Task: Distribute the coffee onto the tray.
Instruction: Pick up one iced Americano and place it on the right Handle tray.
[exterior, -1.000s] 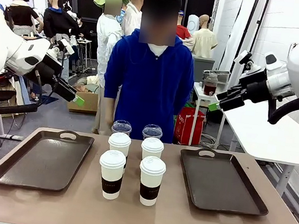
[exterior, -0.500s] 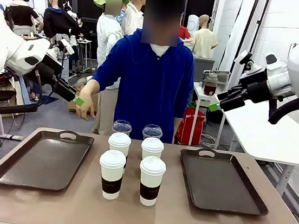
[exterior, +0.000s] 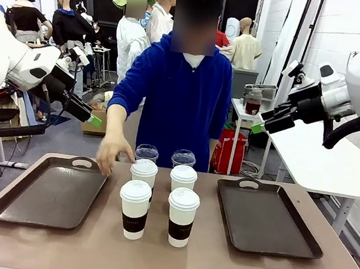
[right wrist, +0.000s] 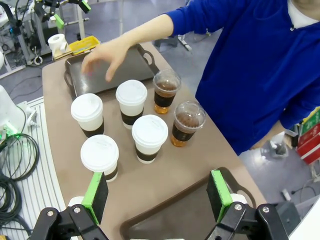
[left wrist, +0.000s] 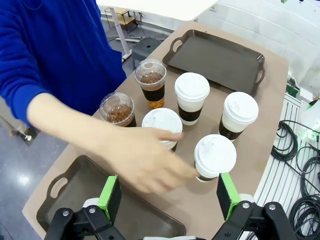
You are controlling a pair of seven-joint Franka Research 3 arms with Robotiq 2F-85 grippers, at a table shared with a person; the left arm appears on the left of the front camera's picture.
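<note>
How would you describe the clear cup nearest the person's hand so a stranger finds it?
Six cups stand between the left tray and the right tray. The far row holds two dome-lidded cups, unlike the white paper cups. Yours is the clear cup toward the left tray, beside the hand.

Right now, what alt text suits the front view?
A person's hand reaches down beside six coffee cups grouped mid-table between the left tray and right tray. The left claw and right claw hang open, raised at either side.
</note>
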